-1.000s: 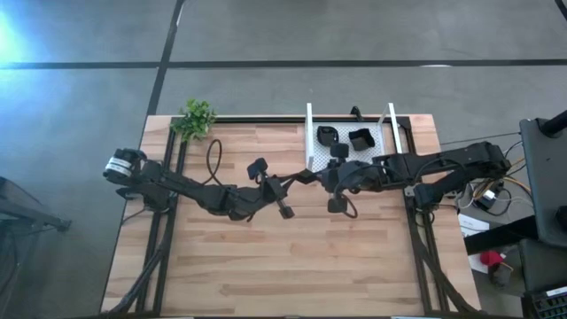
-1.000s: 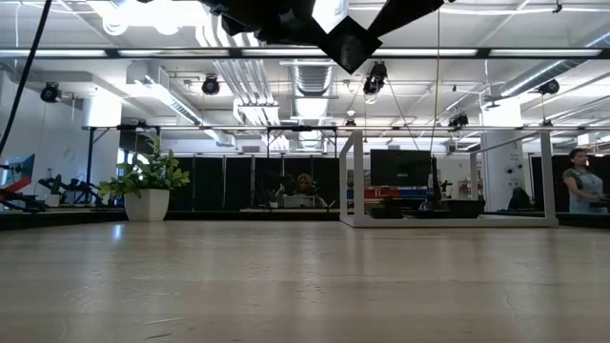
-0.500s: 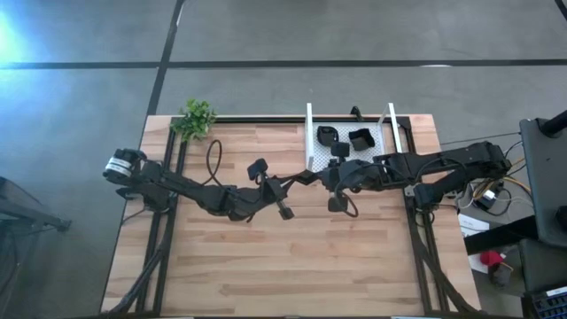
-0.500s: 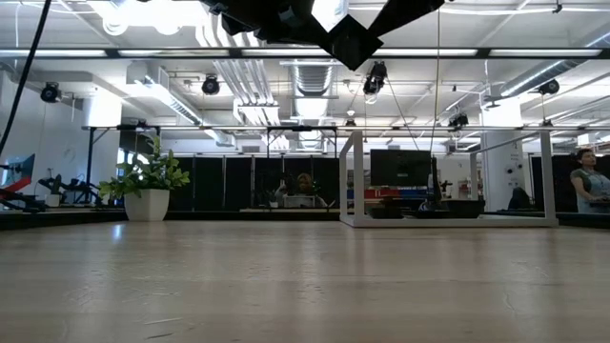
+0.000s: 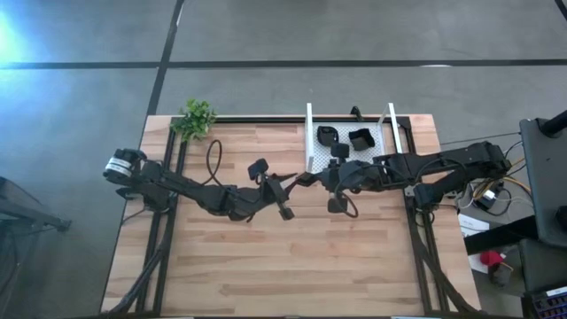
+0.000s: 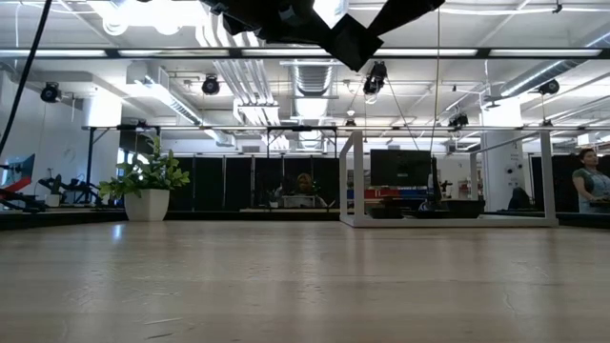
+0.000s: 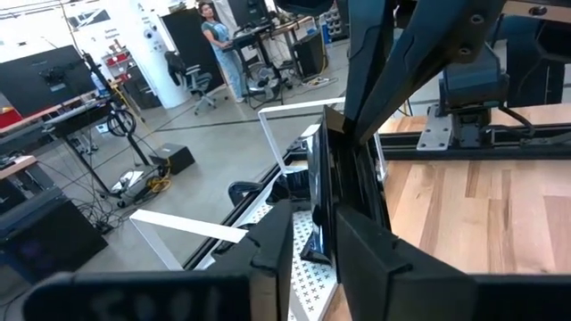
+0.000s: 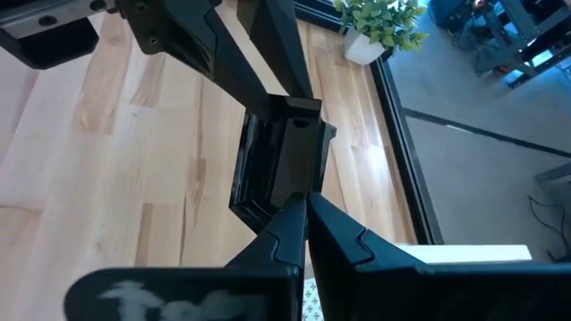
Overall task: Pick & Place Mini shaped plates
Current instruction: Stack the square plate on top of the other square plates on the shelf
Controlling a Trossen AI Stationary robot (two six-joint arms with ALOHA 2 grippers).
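A small black square plate (image 5: 306, 177) hangs on edge in mid-air over the table's middle, between my two grippers. My right gripper (image 5: 316, 179) comes from the table's right and is shut on it. My left gripper (image 5: 297, 180) comes level from the left and is open, one finger on each side of the plate's opposite edge (image 7: 319, 196). In the low view the plate (image 6: 348, 43) shows high above the tabletop. More black plates (image 5: 359, 139) lie in the white mesh tray (image 5: 383, 133) at the far right. My right gripper pinches the plate's near rim (image 8: 299, 192) between its two fingers, slanting down from the table's right. The plate (image 8: 277, 152) stands on edge, lifted clear of the table. My left gripper's fingers (image 7: 272, 259) flank the plate's other rim; whether they touch it, I cannot tell.
A potted plant (image 5: 197, 118) stands at the table's far left corner. The white tray's upright walls (image 6: 353, 176) rise at the far right. Bare wood (image 5: 292, 257) stretches across the table's near half. A person (image 6: 586, 181) is in the room beyond the table.
My left gripper has opened around the plate, its fingers parting from the rim. Both arms have kept their places, and the plate stays where it was in the air, on edge.
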